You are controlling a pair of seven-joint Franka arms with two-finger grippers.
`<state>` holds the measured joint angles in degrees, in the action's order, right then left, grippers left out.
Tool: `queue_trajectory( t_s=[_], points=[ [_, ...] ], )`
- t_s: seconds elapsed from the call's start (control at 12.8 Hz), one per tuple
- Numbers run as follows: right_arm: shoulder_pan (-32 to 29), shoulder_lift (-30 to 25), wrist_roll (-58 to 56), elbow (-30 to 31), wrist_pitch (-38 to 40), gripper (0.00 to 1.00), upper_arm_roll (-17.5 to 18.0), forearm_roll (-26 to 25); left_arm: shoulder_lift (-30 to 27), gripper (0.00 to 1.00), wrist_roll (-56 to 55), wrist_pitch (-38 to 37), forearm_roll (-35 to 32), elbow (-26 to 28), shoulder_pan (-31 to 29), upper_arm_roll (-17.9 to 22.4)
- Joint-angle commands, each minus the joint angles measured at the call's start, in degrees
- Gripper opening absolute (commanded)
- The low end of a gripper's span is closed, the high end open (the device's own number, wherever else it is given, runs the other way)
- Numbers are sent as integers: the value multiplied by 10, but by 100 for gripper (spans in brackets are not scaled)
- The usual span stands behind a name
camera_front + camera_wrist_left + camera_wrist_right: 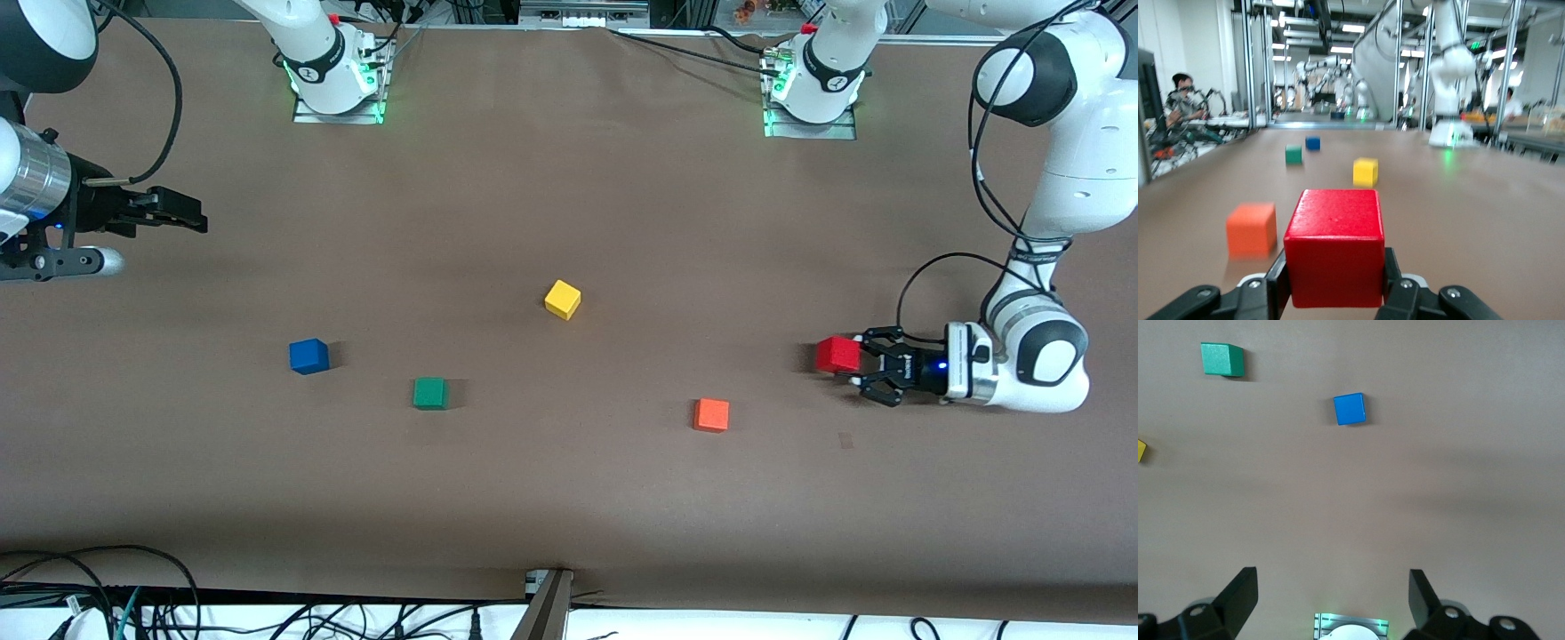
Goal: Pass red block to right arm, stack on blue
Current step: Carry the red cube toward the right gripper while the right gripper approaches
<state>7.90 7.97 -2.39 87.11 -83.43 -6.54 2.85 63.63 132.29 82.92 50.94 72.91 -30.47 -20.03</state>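
the red block (837,355) sits clamped between the left gripper (864,364) fingers at the left arm's end of the table, near the orange cube (711,415); the blue cube (308,356) lies well apart; the right gripper (182,213) waits, fingers apart

No readable text, labels or numbers anywhere.

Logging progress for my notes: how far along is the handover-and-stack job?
Done: left end effector has closed on the red block. In hand: that grip, low at the table. Left: the handover to the open right end effector, waiting, then stacking on the blue block.
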Motion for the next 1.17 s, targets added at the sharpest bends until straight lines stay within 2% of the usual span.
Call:
queue_trajectory(
  t_s=[0.0,0.08,0.23,0.47,0.62,0.78,0.94,1.09],
  points=[
    [3,4,-1,-12,7,100,-1,2,-37,0,-107,1,24,7,15,-55],
    [8,5,1,-12,6,100,-1,9,-45,0,-134,26,35,11,16,-79],
    [3,15,-2,-12,9,100,-3,67,-48,0,-166,106,47,20,21,-145],
    [2,32,-2,-12,4,100,-4,118,-48,0,-250,232,47,21,60,-222],
    [4,55,-2,-12,2,100,-3,207,-47,0,-282,313,87,24,97,-264],
    [3,82,-3,-12,1,100,-3,298,-48,0,-282,393,132,21,152,-274],
    [2,106,-4,-12,0,100,-3,395,-66,0,-286,510,153,18,212,-292],
    [-3,128,-18,-12,0,100,-5,492,-69,0,-302,567,208,9,270,-299]
  ],
)
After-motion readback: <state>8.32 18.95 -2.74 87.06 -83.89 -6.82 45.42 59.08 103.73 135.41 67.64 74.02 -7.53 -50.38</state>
